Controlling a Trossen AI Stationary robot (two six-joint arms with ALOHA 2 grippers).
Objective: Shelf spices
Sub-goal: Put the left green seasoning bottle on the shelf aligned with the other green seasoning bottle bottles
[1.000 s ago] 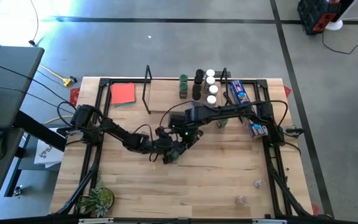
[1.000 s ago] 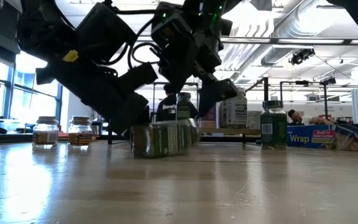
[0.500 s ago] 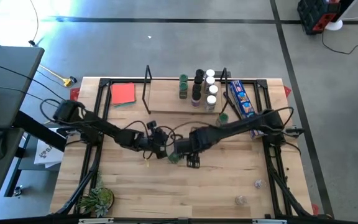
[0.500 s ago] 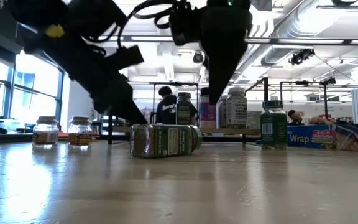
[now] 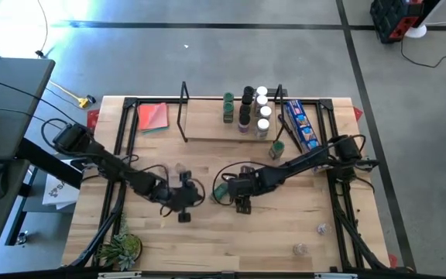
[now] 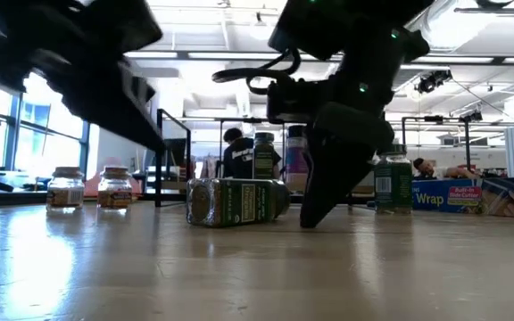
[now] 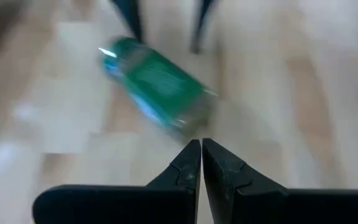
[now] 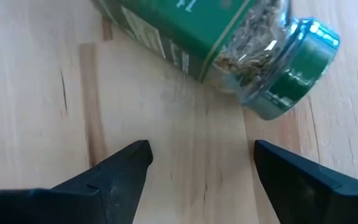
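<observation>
High view: green-lidded glass spice jar with a green label (image 5: 221, 191) lay on its side mid-desk (image 5: 285, 225), well short of the light-wood shelf (image 5: 215, 128). My right tool (image 5: 241, 203) stood just beside it, spread wide, empty; jar's long axis lay skewed to that gap. My left tool (image 5: 183, 208), pressed together, sat farther off.

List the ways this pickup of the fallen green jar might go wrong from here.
1. The green-lidded jar lies on its side on the table; a nudge from one finger could probably send it rolling.
2. The right gripper is open but sits just off the jar, near its lid end, so closing now might pinch only the lid or miss.
3. The shut left gripper is close by on the jar's other side; the arms could bump.
</observation>
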